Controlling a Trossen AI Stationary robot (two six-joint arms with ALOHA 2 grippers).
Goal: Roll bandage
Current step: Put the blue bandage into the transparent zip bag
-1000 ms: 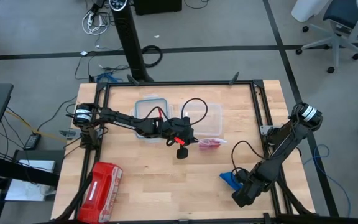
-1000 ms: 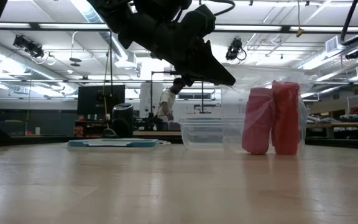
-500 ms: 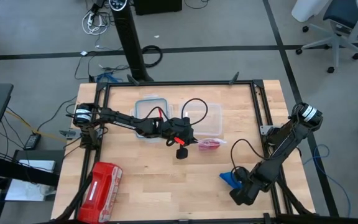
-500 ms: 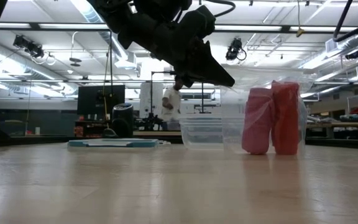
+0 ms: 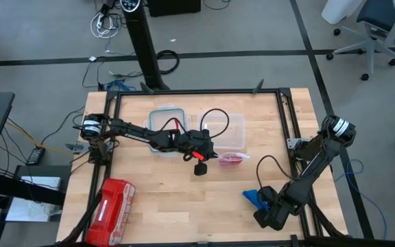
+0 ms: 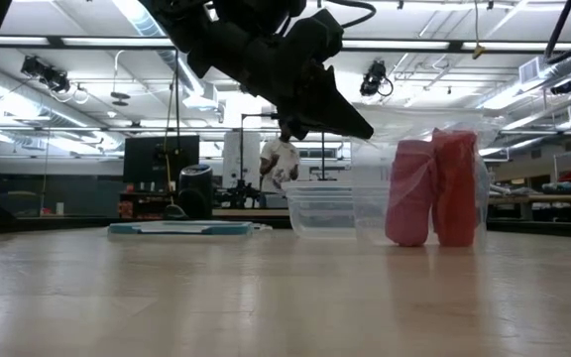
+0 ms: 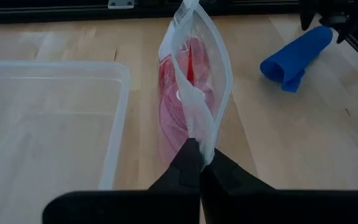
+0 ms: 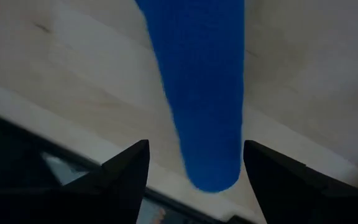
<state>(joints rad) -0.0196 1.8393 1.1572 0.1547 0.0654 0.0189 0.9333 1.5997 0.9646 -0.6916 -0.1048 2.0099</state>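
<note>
1. high view: my left gripper [image 5: 200, 167] sits mid-table, reaching in from the left edge, just beside a clear plastic bag [image 5: 233, 158] with red-pink rolls inside. a clear tub [image 5: 230, 130] lies behind the bag and a clear lid [image 5: 162, 125] under my left arm. a red pouch [image 5: 114, 202] lies near the front left corner of the table [image 5: 184, 206].
2. high view: my right gripper [image 5: 266, 204] is low near the front right edge, right at the bandage [image 5: 254, 198], a blue bundle on the wood, well apart from the bag.
3. low view: my left gripper [image 6: 360, 127] hangs above the table with its dark tip at the top edge of the bag [image 6: 434, 183]; the bag stands upright with two red-pink rolls in it, the tub [image 6: 323, 208] behind. a person shows far back in the room. bandage not seen here.
4. left wrist view: my left fingers [image 7: 188, 165] are pressed together, pinching the bag's [image 7: 194, 93] top edge. tub [image 7: 55, 124] just beside the bag. bandage [image 7: 296, 57] lies farther off on the wood, with my right gripper's dark body by its far end.
5. right wrist view: my right fingers [image 8: 129, 171] stand wide apart with the bandage [image 8: 201, 93] running between them, a blue rolled end between the tips; neither finger touches it, so nothing gripped.
</note>
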